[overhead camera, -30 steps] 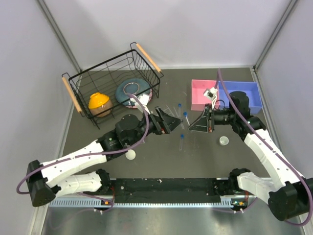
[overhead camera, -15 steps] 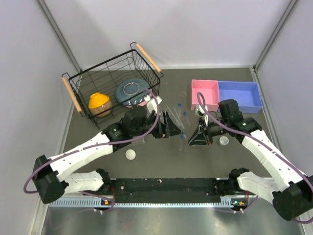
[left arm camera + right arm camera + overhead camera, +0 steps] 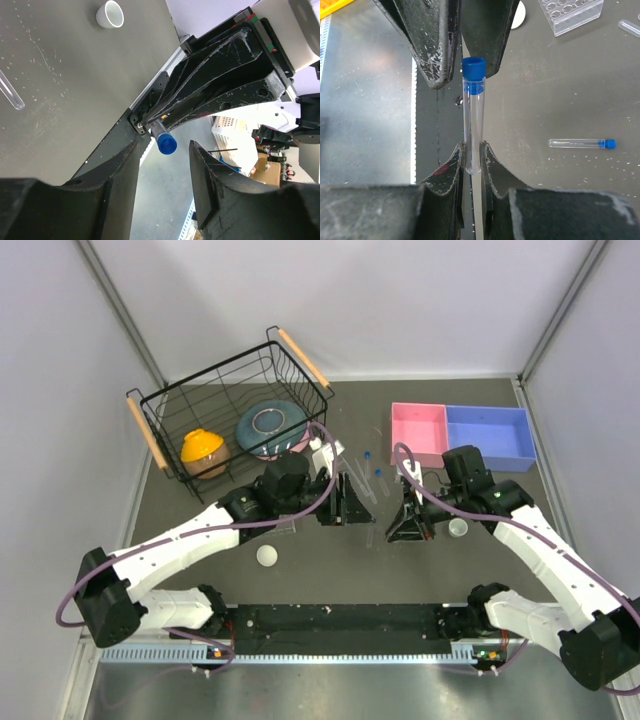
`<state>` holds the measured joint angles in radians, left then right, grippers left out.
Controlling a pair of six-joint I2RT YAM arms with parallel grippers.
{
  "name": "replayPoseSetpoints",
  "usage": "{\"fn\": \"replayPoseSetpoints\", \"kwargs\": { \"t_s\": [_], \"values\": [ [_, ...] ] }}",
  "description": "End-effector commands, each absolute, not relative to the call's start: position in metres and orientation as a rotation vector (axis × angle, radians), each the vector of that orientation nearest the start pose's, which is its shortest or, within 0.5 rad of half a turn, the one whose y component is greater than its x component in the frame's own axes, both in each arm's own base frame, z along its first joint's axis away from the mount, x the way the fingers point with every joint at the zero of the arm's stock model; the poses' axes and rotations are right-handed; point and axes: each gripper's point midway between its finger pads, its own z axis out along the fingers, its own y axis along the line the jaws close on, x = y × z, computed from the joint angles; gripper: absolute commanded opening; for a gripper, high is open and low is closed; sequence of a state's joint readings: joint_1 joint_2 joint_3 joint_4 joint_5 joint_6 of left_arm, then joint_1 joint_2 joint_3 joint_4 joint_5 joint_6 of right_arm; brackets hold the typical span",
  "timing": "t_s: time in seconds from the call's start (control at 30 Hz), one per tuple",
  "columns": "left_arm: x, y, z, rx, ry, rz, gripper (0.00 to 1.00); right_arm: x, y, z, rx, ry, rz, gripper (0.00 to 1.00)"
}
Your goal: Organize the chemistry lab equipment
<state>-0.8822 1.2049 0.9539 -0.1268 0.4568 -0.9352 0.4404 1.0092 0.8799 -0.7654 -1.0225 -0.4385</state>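
Change since a second ago: the left gripper (image 3: 352,502) and the right gripper (image 3: 405,518) are now sitting nearer the near rail (image 3: 340,625) and closer together, tips almost meeting over the middle of the mat (image 3: 330,580).

- Black wire basket (image 3: 215,405), wooden handles: standing at the far left of the mat, close to the left wall. It is holding an orange bowl (image 3: 203,452) and a teal-pink bowl (image 3: 270,427).
- Left white cup (image 3: 267,556): round and matte, sitting alone between the left arm and the rail.
- Tube rack (image 3: 572,15): clear flat plastic with rows of round holes, lying near that cup in the right wrist view.
- Left gripper: black scuffed fingers are standing apart, gripping nothing, one on each side of the cap end of the held tube.
- Held tube (image 3: 472,115): slim, clear, blue-capped, spanning the gap between the two grippers above the mat.
- Right gripper: fingers are pinching the tube's bottom end.
- Loose tubes (image 3: 379,477): three, blue-capped, lying on the mat, two beyond the grippers and one under the left gripper's tip, with thin rods (image 3: 352,465) just beside them.
- Right white cup (image 3: 458,528): sitting just beside the right wrist.
- Pink tray (image 3: 418,430) and blue tray (image 3: 490,435): rectangular, touching side by side in the far right corner, close to the right wall.
- Mat: dark grey and speckled with pale scratches, showing a bare strip along the rail between the two cups.
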Motion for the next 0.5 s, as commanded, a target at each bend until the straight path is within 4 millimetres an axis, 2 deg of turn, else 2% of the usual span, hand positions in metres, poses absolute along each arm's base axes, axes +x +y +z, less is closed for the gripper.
{"fn": "replayPoseSetpoints", "kwargs": {
  "t_s": [0.0, 0.27, 0.47],
  "values": [
    [0.152, -0.358, 0.269, 0.364, 2.222, -1.557, 0.48, 0.134, 0.223, 0.215, -1.374, 1.71, 1.219, 0.04],
    [0.153, -0.363, 0.268, 0.377, 2.235, -1.548, 0.45, 0.134, 0.224, 0.214, -1.376, 1.713, 1.232, 0.04],
    [0.151, -0.372, 0.268, 0.386, 2.234, -1.574, 0.36, 0.133, 0.224, 0.213, -1.378, 1.715, 1.234, 0.04]
  ]
}}
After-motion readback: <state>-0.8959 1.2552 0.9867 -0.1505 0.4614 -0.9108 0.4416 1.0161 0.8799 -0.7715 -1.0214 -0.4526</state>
